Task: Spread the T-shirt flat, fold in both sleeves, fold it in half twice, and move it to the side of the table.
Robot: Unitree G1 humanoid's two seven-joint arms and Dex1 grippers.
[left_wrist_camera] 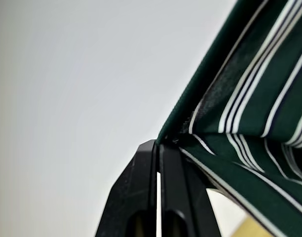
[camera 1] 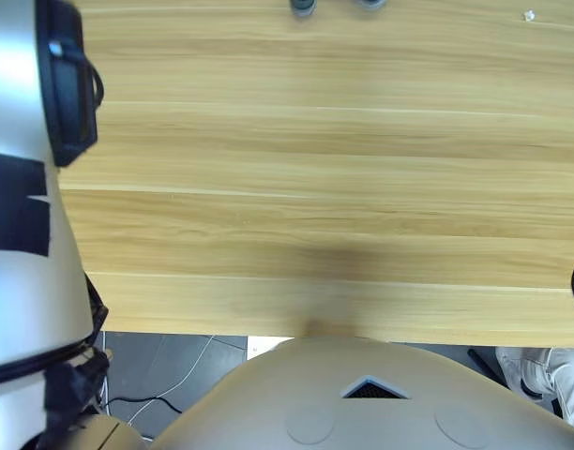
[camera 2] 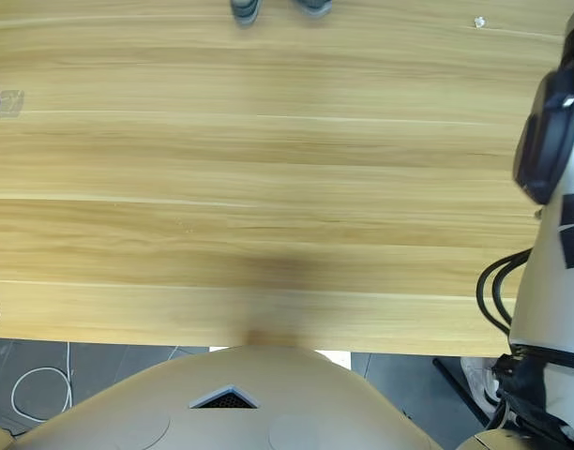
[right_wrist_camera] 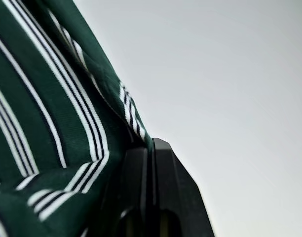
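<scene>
— Green striped cloth in both wrist views: where is the T-shirt?
— Pinched at each end. The left gripper has its fingers pressed together on a fold of it, and the right gripper clamps another fold the same way.
— And the table?
— Bare wood in the head views, with the left arm and right arm standing at its two sides. Behind the cloth at the wrists there is only a pale blank surface, so I judge the T-shirt is held up off the wood, not lying on it.
— Which way does it run?
— From each gripper toward the other, I'd say. Its span lies left to right across the table, with neither arm nearer.
— So the next move?
— Probably lowering both ends evenly and well apart, so it lands flat.
</scene>
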